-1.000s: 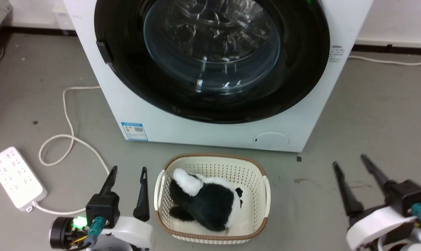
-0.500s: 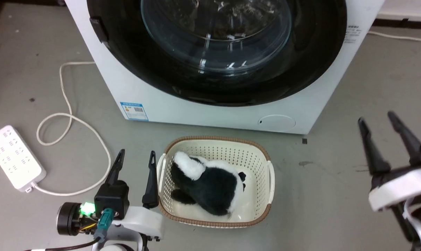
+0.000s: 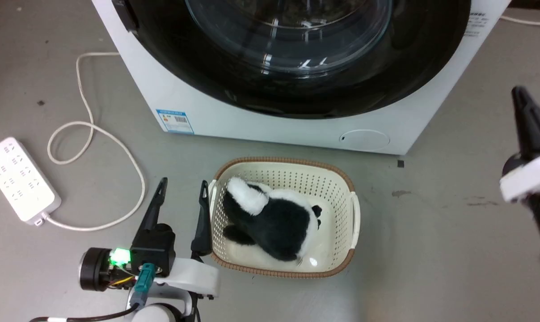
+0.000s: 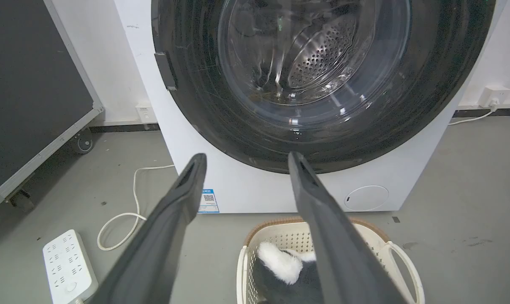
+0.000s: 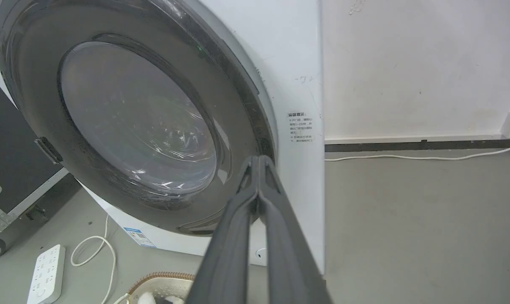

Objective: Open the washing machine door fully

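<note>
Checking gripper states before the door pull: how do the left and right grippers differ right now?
The left gripper is open; the right gripper is shut, tips together. The left gripper sits low beside the basket; the right gripper is further forward, off the washing machine's right side, aimed near the washing machine door's rim. Both are empty.

the washing machine (image 3: 252,129) bears a blue sticker (image 3: 175,121) and side label (image 5: 299,127), both unreadable.

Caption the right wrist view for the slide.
Right gripper, fingers shut and empty, points at the rim of the closed washing machine door.
</note>
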